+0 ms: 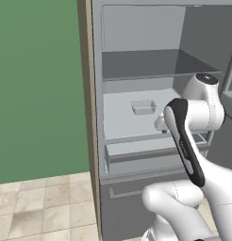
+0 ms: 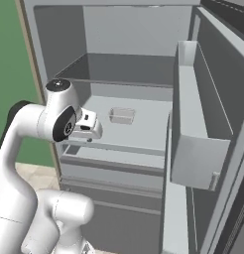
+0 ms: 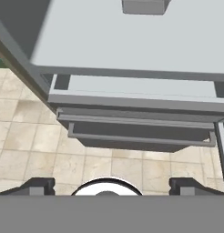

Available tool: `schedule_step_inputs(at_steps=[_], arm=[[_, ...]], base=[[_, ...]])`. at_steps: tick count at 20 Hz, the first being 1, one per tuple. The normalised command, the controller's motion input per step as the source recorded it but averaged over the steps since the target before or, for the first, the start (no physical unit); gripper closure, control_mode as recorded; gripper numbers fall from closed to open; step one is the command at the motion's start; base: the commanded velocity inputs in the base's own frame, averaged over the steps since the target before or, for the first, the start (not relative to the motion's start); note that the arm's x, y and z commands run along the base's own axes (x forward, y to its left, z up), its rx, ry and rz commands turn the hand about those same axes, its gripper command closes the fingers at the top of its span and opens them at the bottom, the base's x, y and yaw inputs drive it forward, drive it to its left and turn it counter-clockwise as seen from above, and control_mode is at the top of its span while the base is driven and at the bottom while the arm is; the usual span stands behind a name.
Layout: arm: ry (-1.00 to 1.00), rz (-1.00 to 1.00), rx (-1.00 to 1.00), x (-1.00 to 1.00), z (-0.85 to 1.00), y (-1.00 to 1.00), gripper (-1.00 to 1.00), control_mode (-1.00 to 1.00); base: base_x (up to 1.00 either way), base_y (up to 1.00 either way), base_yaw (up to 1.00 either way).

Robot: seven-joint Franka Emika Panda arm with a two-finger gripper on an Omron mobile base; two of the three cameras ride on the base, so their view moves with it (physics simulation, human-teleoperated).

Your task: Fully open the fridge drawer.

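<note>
Because the fridge drawer (image 3: 136, 93) sits low in the fridge (image 1: 136, 28), under the shelf's front edge and barely pulled out, your gripper (image 3: 111, 184) hangs above its groove handle with fingertips spread wide, grasping nothing.

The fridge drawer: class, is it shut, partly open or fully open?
Partly open. The fridge drawer juts slightly past the shelf above, and the hand view shows a strip of its top; a strip of its inside shows.
</note>
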Motion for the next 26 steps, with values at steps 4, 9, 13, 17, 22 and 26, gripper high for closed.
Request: schedule_step_inputs(at_steps=[4,9,13,17,22,26], arm=[[0.00,0.00,0.00,0.00,0.00,0.00,-1.00,1.00],[0.00,0.00,0.00,0.00,0.00,0.00,-1.00,1.00],[0.01,0.00,0.00,-0.03,0.00,0.00,-1.00,-1.00],[0.00,0.00,0.00,0.00,0.00,0.00,-1.00,-1.00],[0.00,0.00,-0.01,0.12,-0.10,0.00,-1.00,-1.00],[0.00,0.00,-0.05,0.34,-0.43,0.00,-1.00,-1.00]], base=[[-0.51,-0.01,0.00],[-0.45,0.00,0.00],[-0.11,0.00,0.00],[0.00,0.00,0.00],[0.00,0.00,0.00],[0.00,0.00,0.00]])
